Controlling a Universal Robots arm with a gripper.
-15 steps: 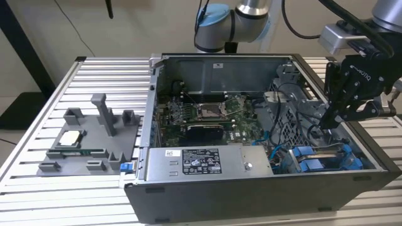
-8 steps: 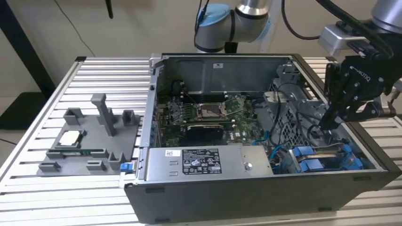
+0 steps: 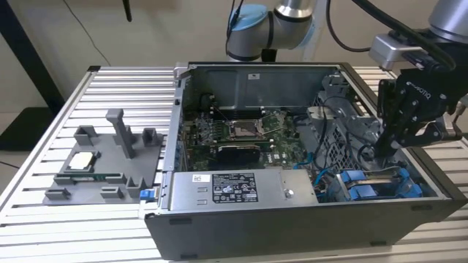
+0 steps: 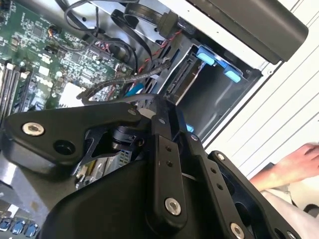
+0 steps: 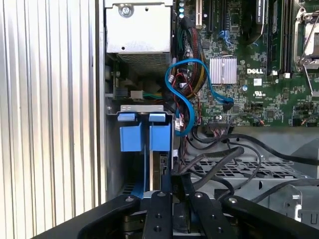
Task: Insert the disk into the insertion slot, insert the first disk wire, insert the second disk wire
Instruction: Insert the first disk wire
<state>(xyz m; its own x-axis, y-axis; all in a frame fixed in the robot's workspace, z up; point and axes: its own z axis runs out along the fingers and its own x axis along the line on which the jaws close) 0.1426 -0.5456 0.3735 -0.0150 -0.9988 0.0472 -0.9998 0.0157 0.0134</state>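
We see the disk [image 3: 362, 192] in its blue caddy [image 5: 159, 137] in the drive bay [image 5: 139, 107], lower right of the exterior view. The gripper [image 3: 382, 152] reaches into the computer case [image 3: 292, 235] just beside it, fingers [image 5: 166, 191] nearly together; their hold we cannot tell.

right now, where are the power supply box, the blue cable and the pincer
power supply box [image 3: 234, 187]: exterior view, on its white sticker
blue cable [image 5: 179, 98]: first wrist view, on the lower stretch of its loop
pincer [image 3: 376, 150]: exterior view, at its lower end
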